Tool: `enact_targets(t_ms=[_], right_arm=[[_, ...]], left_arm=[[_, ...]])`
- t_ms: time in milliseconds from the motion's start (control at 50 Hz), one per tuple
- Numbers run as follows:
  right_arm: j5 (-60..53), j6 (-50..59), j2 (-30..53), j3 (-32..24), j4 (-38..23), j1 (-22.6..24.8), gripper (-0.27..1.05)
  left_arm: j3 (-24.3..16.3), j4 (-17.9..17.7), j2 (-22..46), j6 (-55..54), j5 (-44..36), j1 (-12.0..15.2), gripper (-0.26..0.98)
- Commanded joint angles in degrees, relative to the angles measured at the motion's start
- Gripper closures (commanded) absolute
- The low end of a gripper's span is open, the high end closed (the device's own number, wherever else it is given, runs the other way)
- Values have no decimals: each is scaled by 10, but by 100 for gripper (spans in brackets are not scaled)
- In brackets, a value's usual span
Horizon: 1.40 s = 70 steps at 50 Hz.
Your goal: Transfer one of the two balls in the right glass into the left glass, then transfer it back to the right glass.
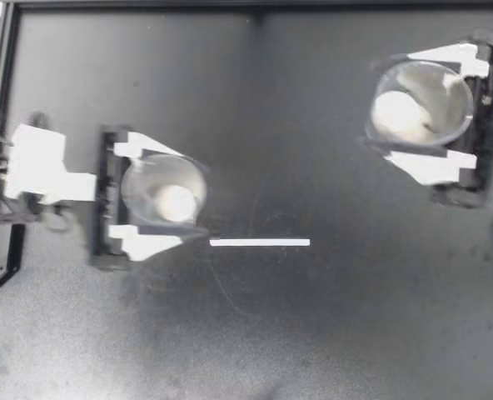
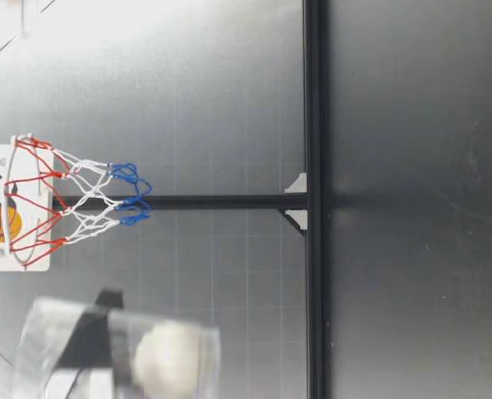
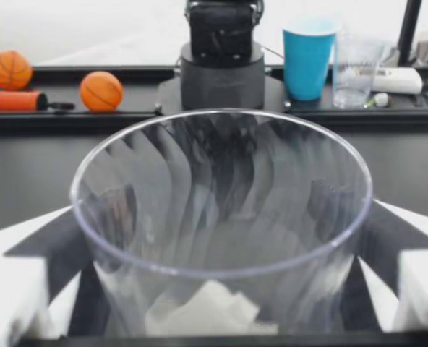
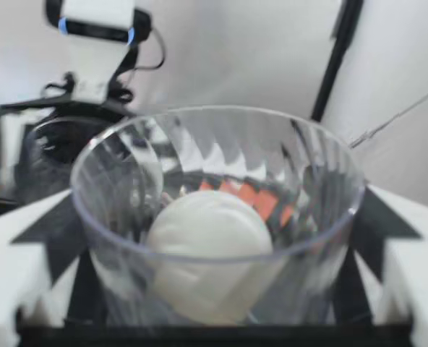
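Observation:
My left gripper (image 1: 182, 196) is shut on the left clear glass (image 1: 163, 190), its white-taped fingers (image 1: 146, 150) pressing on it from two sides. A white ball (image 1: 176, 202) lies in that glass. At the far right my right gripper (image 1: 390, 108) is shut on the right glass (image 1: 423, 102), which holds a white ball (image 1: 396, 115). In the low view the left glass (image 2: 113, 349) stands upright above the table with its ball (image 2: 167, 357) inside. The right wrist view shows one ball (image 4: 208, 230) filling the right glass's bottom (image 4: 217, 217). The left wrist view looks into the left glass (image 3: 221, 217).
A white strip (image 1: 259, 242) lies on the dark table between the arms. A small basketball hoop (image 2: 63, 204) hangs at the table's far side. Beyond the table stand a blue cup (image 3: 308, 58), a clear cup (image 3: 355, 69) and two orange balls (image 3: 100, 90).

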Motion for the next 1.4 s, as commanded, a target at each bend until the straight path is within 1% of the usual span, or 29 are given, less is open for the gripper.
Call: enact_targets(t_ms=[0,80,300,440,800,1000,1380], right_arm=[[-11,-30,18,-28,-1,-4,4],[-11,-62,42,-46,1,-4,4],[-14,-113,94,-83,-1,-4,4],[-14,-164,112,-96,-2,-4,4],[-23,-326,140,-118,-2,-4,4],[-48,-391,153,-121,-2,-4,4],[-77,-505,163,-122,-2,-3,4]], left_arm=[[-30,4,24,0,-13,-2,-2],[-55,4,61,0,-18,-9,-2],[-122,4,134,0,-18,-33,-2],[-148,4,160,0,-18,-35,-2],[-187,3,180,-4,-28,-35,-2],[-204,1,194,-5,-30,-35,-2],[-225,-14,201,-5,-30,-35,-2]])
